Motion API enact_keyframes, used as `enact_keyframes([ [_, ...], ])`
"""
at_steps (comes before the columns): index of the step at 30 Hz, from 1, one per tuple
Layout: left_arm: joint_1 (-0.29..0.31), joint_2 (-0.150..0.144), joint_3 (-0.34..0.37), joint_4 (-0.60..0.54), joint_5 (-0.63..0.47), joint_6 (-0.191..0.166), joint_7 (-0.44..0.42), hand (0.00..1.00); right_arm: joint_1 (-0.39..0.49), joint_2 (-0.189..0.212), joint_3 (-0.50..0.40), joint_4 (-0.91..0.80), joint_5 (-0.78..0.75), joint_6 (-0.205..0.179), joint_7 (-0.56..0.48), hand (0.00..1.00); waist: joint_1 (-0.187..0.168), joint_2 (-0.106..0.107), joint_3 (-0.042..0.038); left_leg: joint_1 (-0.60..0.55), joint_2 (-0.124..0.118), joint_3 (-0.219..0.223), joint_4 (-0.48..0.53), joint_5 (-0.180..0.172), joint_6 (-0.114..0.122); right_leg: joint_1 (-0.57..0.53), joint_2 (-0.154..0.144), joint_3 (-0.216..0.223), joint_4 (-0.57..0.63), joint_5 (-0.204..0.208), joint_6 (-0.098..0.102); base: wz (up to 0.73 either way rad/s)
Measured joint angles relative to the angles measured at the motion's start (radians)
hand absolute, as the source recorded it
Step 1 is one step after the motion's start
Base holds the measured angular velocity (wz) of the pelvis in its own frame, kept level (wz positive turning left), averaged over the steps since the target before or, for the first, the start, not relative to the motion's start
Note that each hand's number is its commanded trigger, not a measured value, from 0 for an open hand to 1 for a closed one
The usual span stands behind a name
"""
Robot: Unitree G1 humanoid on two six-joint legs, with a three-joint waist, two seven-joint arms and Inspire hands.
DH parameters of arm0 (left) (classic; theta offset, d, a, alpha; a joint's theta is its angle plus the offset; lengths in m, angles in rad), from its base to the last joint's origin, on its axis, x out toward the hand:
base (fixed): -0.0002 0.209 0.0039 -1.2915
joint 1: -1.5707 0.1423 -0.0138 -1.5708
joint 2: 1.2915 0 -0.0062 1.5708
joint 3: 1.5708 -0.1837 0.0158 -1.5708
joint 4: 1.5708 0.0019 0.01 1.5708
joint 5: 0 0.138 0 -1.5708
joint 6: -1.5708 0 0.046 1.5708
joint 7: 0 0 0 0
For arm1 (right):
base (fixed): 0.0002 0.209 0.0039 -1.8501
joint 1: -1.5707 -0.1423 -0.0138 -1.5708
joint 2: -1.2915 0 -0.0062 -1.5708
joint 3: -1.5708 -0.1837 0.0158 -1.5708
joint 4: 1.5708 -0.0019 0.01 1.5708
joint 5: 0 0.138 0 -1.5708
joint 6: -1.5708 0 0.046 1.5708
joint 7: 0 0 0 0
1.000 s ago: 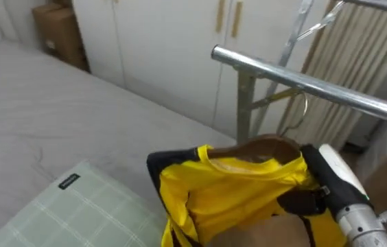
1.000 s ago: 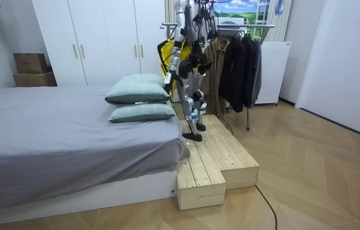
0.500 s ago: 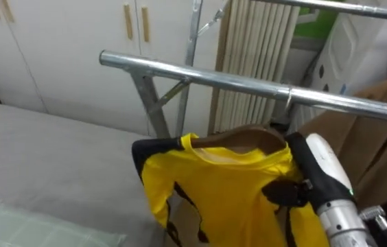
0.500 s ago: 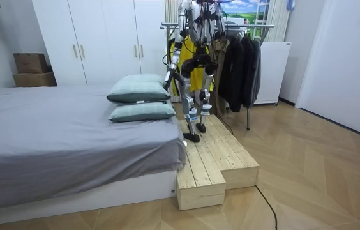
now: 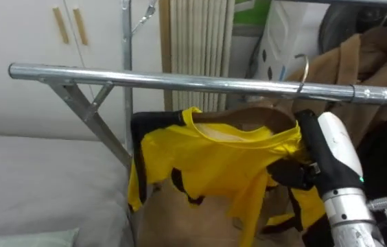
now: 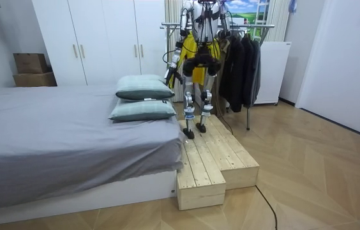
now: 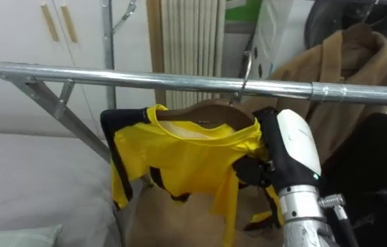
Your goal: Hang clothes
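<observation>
Yellow shirt (image 5: 214, 165) with black trim is draped on a brown wooden hanger (image 5: 262, 116), and both hang just under the metal rail (image 5: 180, 81), near its middle as I look at it. The hanger's wire hook (image 5: 304, 68) curves up above the rail and crosses it; whether its weight rests on the rail I cannot tell. My right arm reaches up from below the rail, and my right hand (image 5: 306, 125) is at the hanger's right shoulder, just beneath the rail, with its fingers closed on the hanger amid the shirt's cloth. A brown coat (image 5: 368, 58) hangs from a second rail behind this one, further to my right, touching the shirt's far side. Behind the rail stand white wardrobe doors (image 5: 15, 34) with wooden handles and a pale pleated curtain (image 5: 193, 34). Below the rail's left end lies the grey bed (image 5: 36, 178). In the room view I stand upright on a wooden platform (image 6: 212, 153) facing the rail, with two pillows (image 6: 145, 89) on the bed beside me and dark coats (image 6: 240, 64) along the rail to my right. My left hand (image 6: 170, 71) is low, well under the rail, too small to read.
</observation>
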Motion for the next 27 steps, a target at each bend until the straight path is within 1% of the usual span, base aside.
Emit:
enact_keyframes([
  [8,-0.001,0.001,-0.002,-0.003,-0.011,-0.001,0.002,0.00,-0.002,-0.021,-0.002,0.000,0.001,-0.001,-0.041,1.00,-0.001,0.003,-0.0026,-0.005,0.002,0.001,-0.001,0.000,0.000,0.001,0.001,0.002,-0.003,0.007,0.002,0.00],
  [12,-0.001,0.001,-0.002,-0.003,-0.011,-0.001,0.002,0.00,-0.002,-0.026,-0.002,-0.001,0.004,-0.001,-0.051,1.00,-0.001,0.004,-0.0067,-0.004,0.005,0.002,-0.004,0.001,-0.001,0.004,0.004,0.002,-0.017,0.021,0.001,0.00],
  [14,0.000,0.001,-0.005,-0.002,-0.011,-0.001,0.002,0.00,-0.002,-0.032,0.000,-0.001,0.005,0.000,-0.051,1.00,0.004,0.005,-0.0073,0.002,0.005,0.003,-0.009,0.001,-0.001,0.012,0.005,0.002,-0.019,0.023,-0.002,0.00],
  [15,0.003,0.001,-0.010,-0.002,-0.011,-0.001,0.002,0.00,-0.002,-0.038,0.003,-0.003,0.011,0.001,-0.050,1.00,0.011,0.006,-0.0125,0.006,0.005,0.003,-0.013,0.002,-0.002,0.017,0.005,0.002,-0.023,0.023,-0.002,0.00],
  [16,0.003,0.001,-0.021,-0.003,-0.011,-0.001,0.002,0.00,-0.002,-0.043,0.005,-0.012,0.018,0.002,-0.050,1.00,0.020,0.008,-0.0141,0.011,0.007,0.003,-0.015,0.002,-0.002,0.025,0.007,0.002,-0.035,0.027,-0.001,0.00],
  [19,0.003,0.001,-0.021,-0.003,-0.009,-0.001,0.003,0.00,-0.003,-0.045,0.008,-0.035,0.026,0.002,-0.048,1.00,0.033,0.011,-0.0162,0.027,0.012,0.001,-0.024,0.003,-0.004,0.049,0.012,0.002,-0.060,0.035,-0.002,0.00],
  [21,0.005,0.001,-0.019,-0.003,-0.009,-0.001,0.003,0.00,-0.004,-0.046,0.007,-0.035,0.041,0.001,-0.046,1.00,0.034,0.012,-0.0166,0.038,0.012,0.000,-0.035,0.006,-0.005,0.061,0.012,0.002,-0.070,0.038,-0.003,0.00],
  [22,0.005,0.001,-0.020,-0.003,-0.009,-0.001,0.003,0.00,-0.008,-0.052,0.007,-0.031,0.050,0.001,-0.039,1.00,0.032,0.013,-0.0166,0.038,0.012,0.000,-0.034,0.007,-0.005,0.062,0.012,0.002,-0.070,0.043,-0.009,0.00],
  [24,0.005,0.001,-0.020,-0.003,-0.009,-0.001,0.001,0.00,-0.019,-0.067,0.007,-0.016,0.073,0.001,-0.011,1.00,0.029,0.013,-0.0165,0.038,0.012,0.000,-0.034,0.008,-0.005,0.062,0.012,0.002,-0.071,0.046,-0.013,0.00],
  [26,0.005,0.001,-0.021,-0.003,-0.009,-0.001,-0.001,0.00,-0.021,-0.075,0.006,-0.011,0.104,0.003,0.028,1.00,0.029,0.013,-0.0164,0.039,0.011,0.000,-0.034,0.009,-0.004,0.062,0.011,0.002,-0.070,0.046,-0.013,0.00],
  [27,0.005,0.001,-0.020,-0.004,-0.009,-0.001,-0.002,0.00,-0.024,-0.083,0.006,0.000,0.140,0.003,0.063,1.00,0.029,0.010,-0.0157,0.038,0.010,-0.001,-0.033,0.010,-0.004,0.062,0.010,0.002,-0.071,0.043,-0.006,0.00],
])
